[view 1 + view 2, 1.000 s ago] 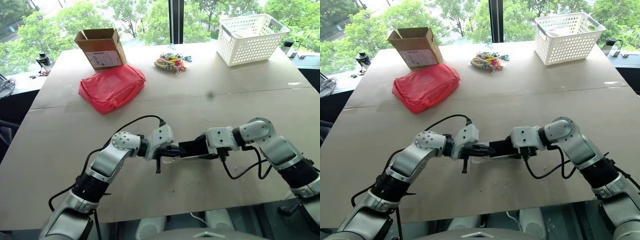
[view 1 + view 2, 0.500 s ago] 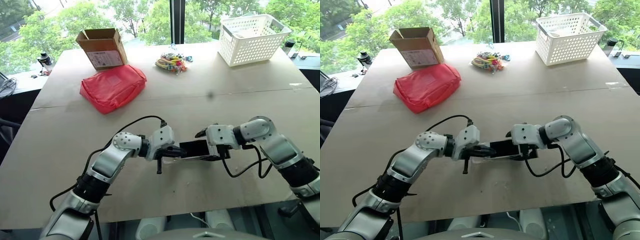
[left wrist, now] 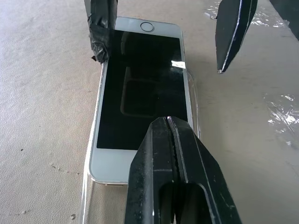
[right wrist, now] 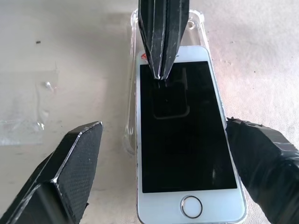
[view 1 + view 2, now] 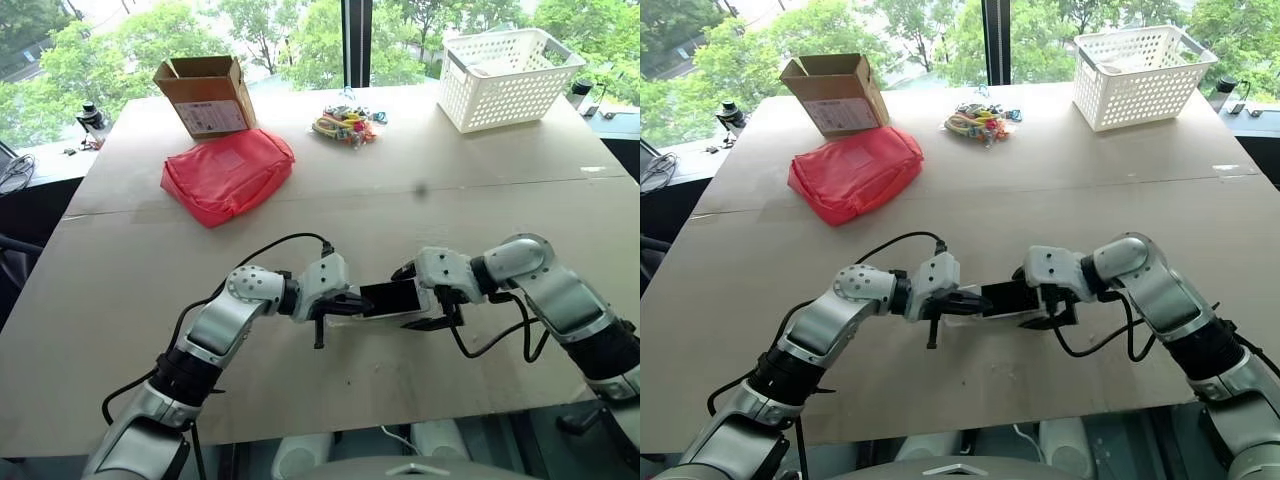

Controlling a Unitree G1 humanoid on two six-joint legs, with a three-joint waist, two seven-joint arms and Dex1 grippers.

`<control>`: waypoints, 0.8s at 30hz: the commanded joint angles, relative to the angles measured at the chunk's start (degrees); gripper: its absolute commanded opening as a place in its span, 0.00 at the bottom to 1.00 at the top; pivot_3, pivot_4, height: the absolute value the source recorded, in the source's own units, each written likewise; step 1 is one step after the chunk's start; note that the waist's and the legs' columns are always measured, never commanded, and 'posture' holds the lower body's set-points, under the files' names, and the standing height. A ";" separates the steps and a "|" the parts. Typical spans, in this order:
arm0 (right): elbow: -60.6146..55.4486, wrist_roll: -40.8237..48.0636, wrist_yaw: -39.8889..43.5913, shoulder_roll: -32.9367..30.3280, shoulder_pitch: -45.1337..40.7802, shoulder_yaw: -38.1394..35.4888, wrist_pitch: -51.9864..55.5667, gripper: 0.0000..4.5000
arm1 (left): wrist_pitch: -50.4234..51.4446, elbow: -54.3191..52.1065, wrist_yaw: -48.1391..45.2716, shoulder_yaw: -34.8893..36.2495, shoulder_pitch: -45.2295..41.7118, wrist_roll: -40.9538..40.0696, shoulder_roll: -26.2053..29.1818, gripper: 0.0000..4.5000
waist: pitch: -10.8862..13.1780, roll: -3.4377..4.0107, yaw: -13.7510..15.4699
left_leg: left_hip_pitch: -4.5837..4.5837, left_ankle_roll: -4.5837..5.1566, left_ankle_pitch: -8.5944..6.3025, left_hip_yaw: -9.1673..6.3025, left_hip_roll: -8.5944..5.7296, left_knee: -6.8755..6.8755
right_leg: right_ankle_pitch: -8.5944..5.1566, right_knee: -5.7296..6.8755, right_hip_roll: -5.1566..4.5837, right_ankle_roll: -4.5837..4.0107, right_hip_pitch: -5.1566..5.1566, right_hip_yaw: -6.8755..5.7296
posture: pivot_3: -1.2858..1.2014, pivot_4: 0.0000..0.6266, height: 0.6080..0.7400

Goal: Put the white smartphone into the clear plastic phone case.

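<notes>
Pressing down on the white smartphone with the black screen [image 4: 187,140], the left gripper [image 4: 161,70] has its two black fingers squeezed tight together, holding nothing, and their tips sit on the far-from-button end of the glass. The phone lies face up on the thin clear plastic phone case [image 3: 192,100], near the front edge of the big brown table [image 5: 420,220], between the two arms. The right gripper [image 4: 163,154] is spread wide, one finger on each side of the phone; one taped finger looks to be touching the phone's side near the button end, and the other finger is off to the side, touching nothing. The phone looks not fully seated yet: the button end sticks out past the case, and the clear rim shows along only part of its sides. I think the phone could slide or tip up if the left tips push too hard at one end, since nothing grips it. The case could also skid on the smooth table. Far away on the table sit a red soft pouch [image 5: 228,173], an open brown cardboard box [image 5: 205,95], a small pile of bright little bits [image 5: 345,125] and a white plastic basket with holes [image 5: 510,62]. None of them is in the way.
</notes>
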 commanded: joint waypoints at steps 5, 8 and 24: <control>0.83 -0.50 -0.54 -1.30 -0.62 0.17 2.24 0.99 | 0.58 3.56 -0.24 -2.89 1.57 3.45 0.20 0.00 | 0.00 0.00 0.01 | 0.00 0.01 -0.01 0.00 -0.01 0.00 | 0.00 0.00 0.00 0.00 0.00 0.00 | 0.52 0.24 1.00; -0.56 0.67 1.15 -2.58 0.39 0.55 4.84 0.99 | 0.54 3.51 -0.19 -2.72 1.50 3.58 0.17 0.00 | -0.01 0.00 0.10 | 0.00 0.01 -0.01 0.00 -0.01 0.00 | 0.00 0.00 -0.01 0.00 0.00 0.00 | 0.52 0.24 1.00; -5.10 3.88 2.27 -4.43 0.88 0.01 9.01 0.99 | 0.37 3.29 0.16 -2.69 1.94 3.87 -0.15 0.00 | -0.04 0.00 0.04 | -0.03 0.03 -0.02 -0.04 -0.02 0.00 | 0.00 -0.06 -0.03 0.01 0.00 -0.05 | 0.52 0.24 1.00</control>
